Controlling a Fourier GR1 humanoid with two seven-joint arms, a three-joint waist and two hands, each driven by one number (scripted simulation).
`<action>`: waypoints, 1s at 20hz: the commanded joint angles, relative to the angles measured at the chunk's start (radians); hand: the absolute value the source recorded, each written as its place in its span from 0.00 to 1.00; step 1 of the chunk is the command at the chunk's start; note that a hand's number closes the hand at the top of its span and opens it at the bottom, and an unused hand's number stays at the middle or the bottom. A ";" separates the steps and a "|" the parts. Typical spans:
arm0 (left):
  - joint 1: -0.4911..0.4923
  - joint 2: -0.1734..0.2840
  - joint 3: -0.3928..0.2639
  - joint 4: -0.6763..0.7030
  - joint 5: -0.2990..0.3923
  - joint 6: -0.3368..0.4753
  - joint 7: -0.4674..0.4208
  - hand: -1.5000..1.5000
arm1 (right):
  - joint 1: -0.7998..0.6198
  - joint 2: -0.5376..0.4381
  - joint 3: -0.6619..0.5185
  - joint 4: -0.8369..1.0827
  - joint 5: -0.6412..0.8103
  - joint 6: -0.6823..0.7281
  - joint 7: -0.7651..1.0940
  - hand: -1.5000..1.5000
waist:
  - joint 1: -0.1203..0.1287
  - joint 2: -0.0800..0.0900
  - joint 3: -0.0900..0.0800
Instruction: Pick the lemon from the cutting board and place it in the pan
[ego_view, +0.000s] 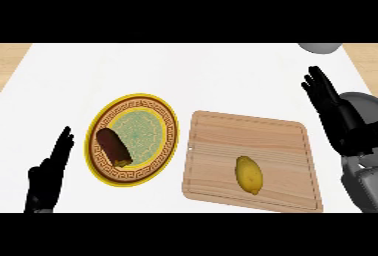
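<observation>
Lemon (249, 174) lying on the wooden cutting board (221, 145), toward the worktop's (184, 70) near right. Left of the board, a patterned plate (151, 125) carries a dark eggplant (114, 145). Left hand (50, 175) and right hand (336, 115), fingers straight, hold nothing.

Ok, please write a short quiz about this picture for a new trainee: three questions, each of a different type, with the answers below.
1. True or false: the lemon lies on the cutting board.
2. What lies on the yellow-rimmed plate? A) a dark eggplant B) a lemon C) nothing
3. Fill in: the right hand is ____, fingers straight, holding nothing.

Key: 1 true. 2 A, the eggplant. 3 open, like the left hand.
</observation>
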 joint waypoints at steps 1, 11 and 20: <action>-0.102 -0.002 0.024 0.004 0.014 -0.032 0.029 0.50 | -0.019 0.015 0.026 0.038 -0.005 0.117 -0.030 1.00 | 0.017 0.009 0.015; -0.227 -0.035 0.065 -0.053 0.086 -0.055 0.024 0.50 | 0.172 -0.080 0.094 0.067 0.231 0.243 -0.553 0.00 | -0.017 0.006 0.016; -0.272 -0.058 0.049 -0.078 0.057 -0.035 0.095 0.50 | 0.255 -0.442 -0.086 -0.062 0.249 0.402 -0.568 0.00 | -0.003 0.003 0.013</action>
